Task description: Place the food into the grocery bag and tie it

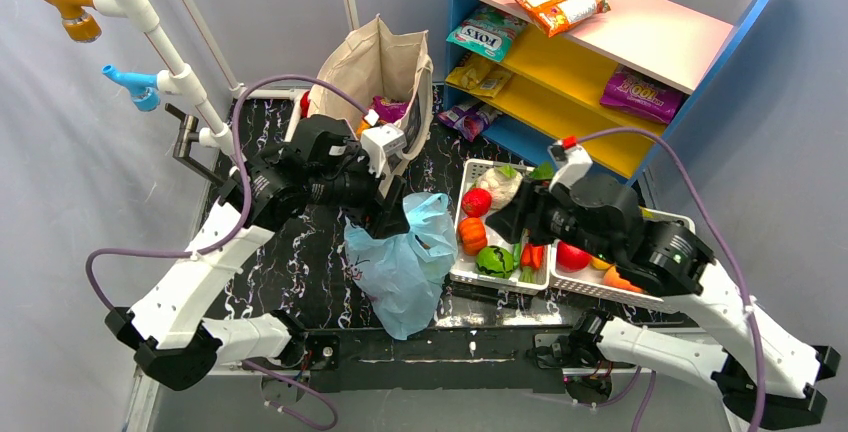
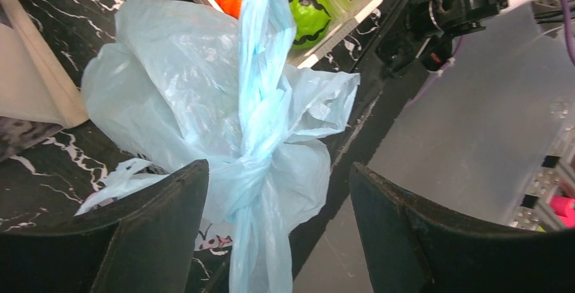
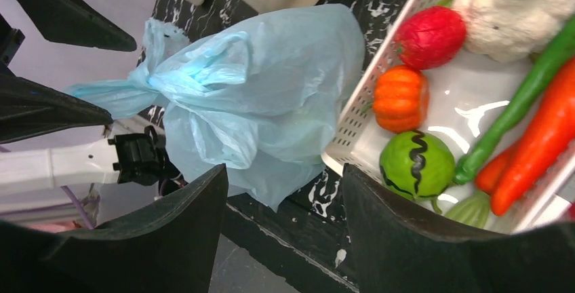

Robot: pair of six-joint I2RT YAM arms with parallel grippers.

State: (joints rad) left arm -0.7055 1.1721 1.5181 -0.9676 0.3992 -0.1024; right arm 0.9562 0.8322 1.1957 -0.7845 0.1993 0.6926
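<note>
Grocery bag (image 1: 400,262), knotted, hides whatever it holds.

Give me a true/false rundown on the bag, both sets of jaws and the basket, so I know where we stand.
1. The blue bag has its handles twisted into a knot. True.
2. The right gripper has its jaws shut on the bag. False: they stand open, holding nothing.
3. The white basket is empty. False: an orange pumpkin, a green vegetable and more lie in it.
4. The left gripper has its jaws open. True.
</note>
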